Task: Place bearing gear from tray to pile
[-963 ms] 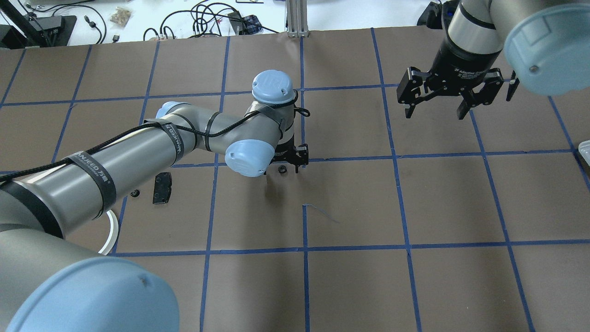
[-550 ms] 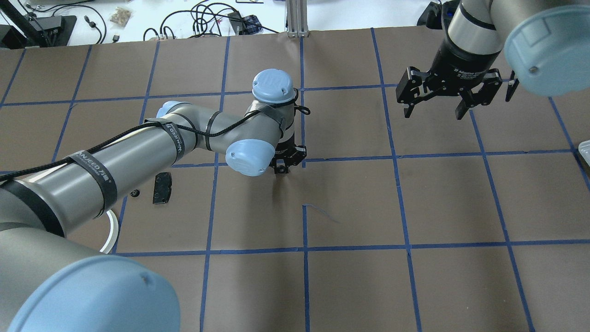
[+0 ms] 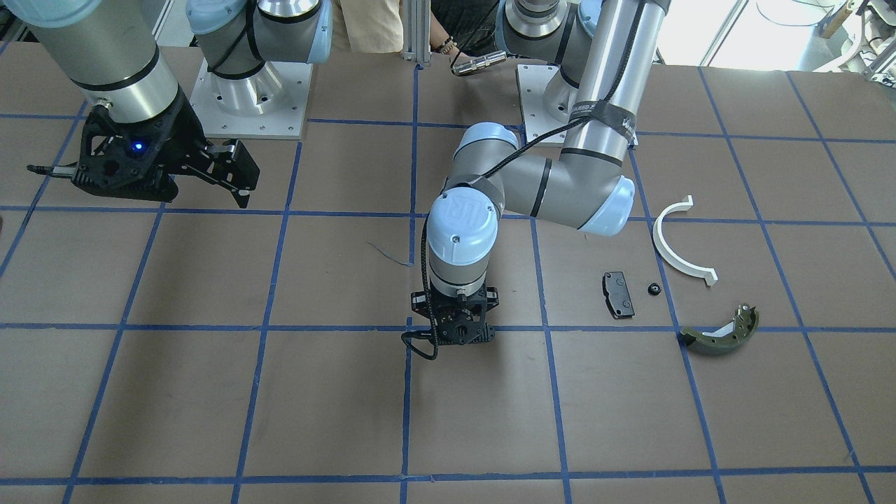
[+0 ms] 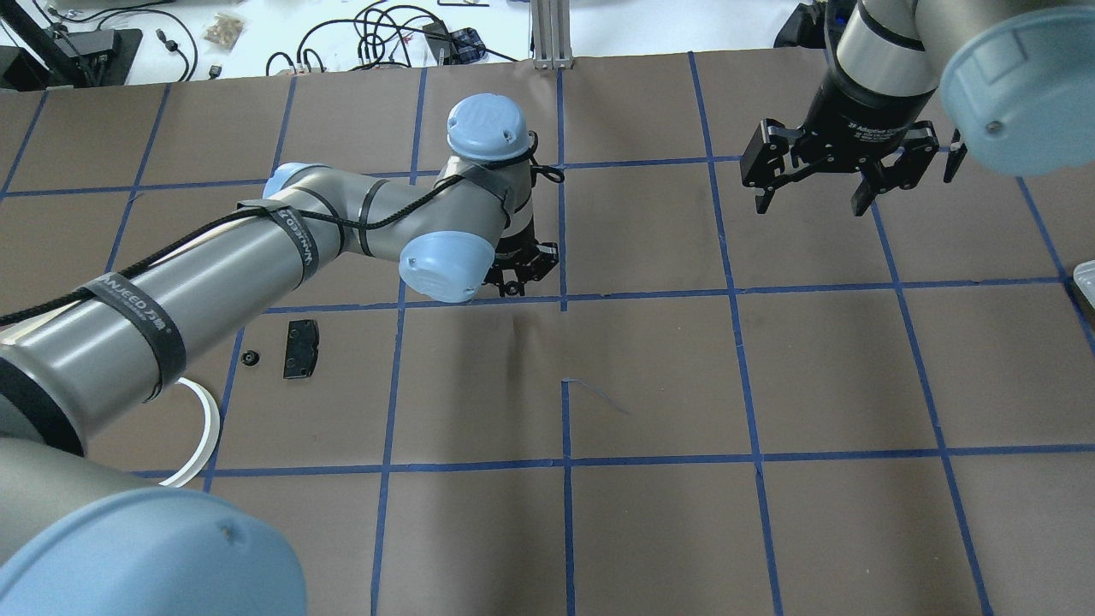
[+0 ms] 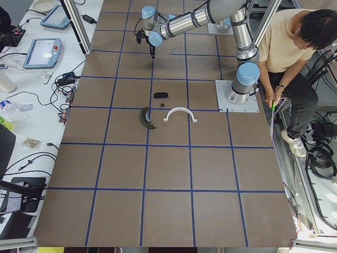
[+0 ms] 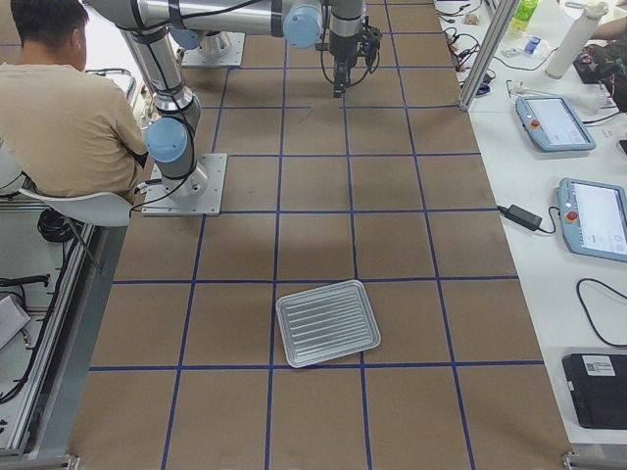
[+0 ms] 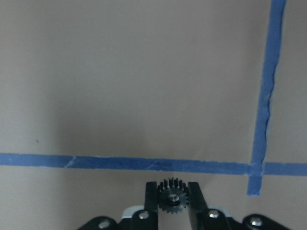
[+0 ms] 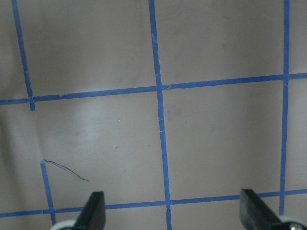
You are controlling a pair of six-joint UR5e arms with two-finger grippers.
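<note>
My left gripper [image 4: 513, 287] is shut on a small black bearing gear [image 7: 172, 197] and holds it above the brown table near a blue tape crossing; it also shows in the front view [image 3: 451, 337]. The pile lies apart on the robot's left: a white half-ring [image 3: 680, 245], a black brake pad [image 3: 618, 295], an olive brake shoe [image 3: 721, 332] and a small black part [image 3: 654, 288]. In the overhead view I see the pad [image 4: 301, 348] and the half-ring [image 4: 197, 432]; the shoe is hidden under my arm. My right gripper [image 4: 808, 205] is open and empty, held high.
A metal tray [image 6: 326, 322] lies on the table's right end, just showing at the overhead view's right edge [image 4: 1085, 282]. An operator [image 5: 295, 47] sits behind the robot bases. Cables and tablets lie beyond the table's far edge.
My left gripper shut on the gear that lay on the table between its fingers, then rose with it and shifted a little toward the far-left. The right gripper barely moved.
</note>
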